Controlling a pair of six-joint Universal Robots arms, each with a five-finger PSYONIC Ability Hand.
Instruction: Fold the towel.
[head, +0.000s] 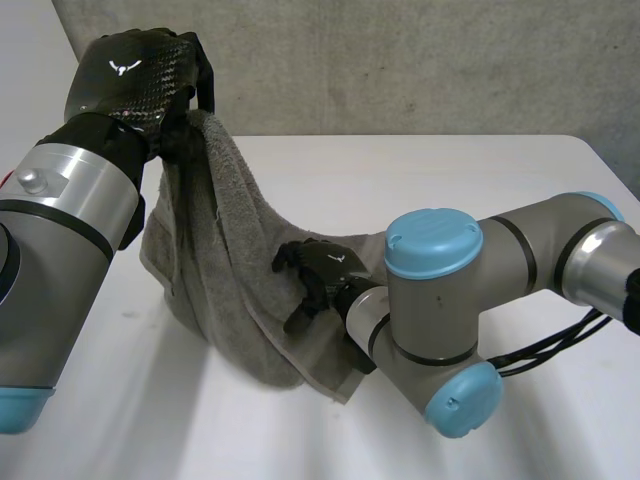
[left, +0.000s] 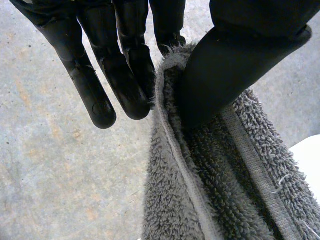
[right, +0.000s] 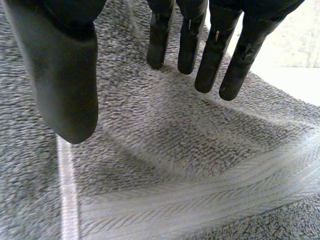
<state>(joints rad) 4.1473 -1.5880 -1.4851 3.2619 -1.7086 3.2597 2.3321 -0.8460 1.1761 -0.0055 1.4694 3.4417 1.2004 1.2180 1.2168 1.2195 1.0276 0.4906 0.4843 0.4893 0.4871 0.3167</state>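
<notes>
Right arm (head: 440, 300), its blue caps closest, reaches left across the white desk (head: 420, 180). The right hand (head: 318, 278) rests on the lower part of the grey towel (head: 225, 290), its fingers (right: 210, 55) loosely extended and spread away from its thumb, gripping nothing. Far left, the left hand (head: 135, 75) is raised and pinches the towel's upper hemmed edge against its thumb. The towel hangs with its long axis slanting from that high far-left hold down to the near-centre desk, where its bottom end lies bunched.
</notes>
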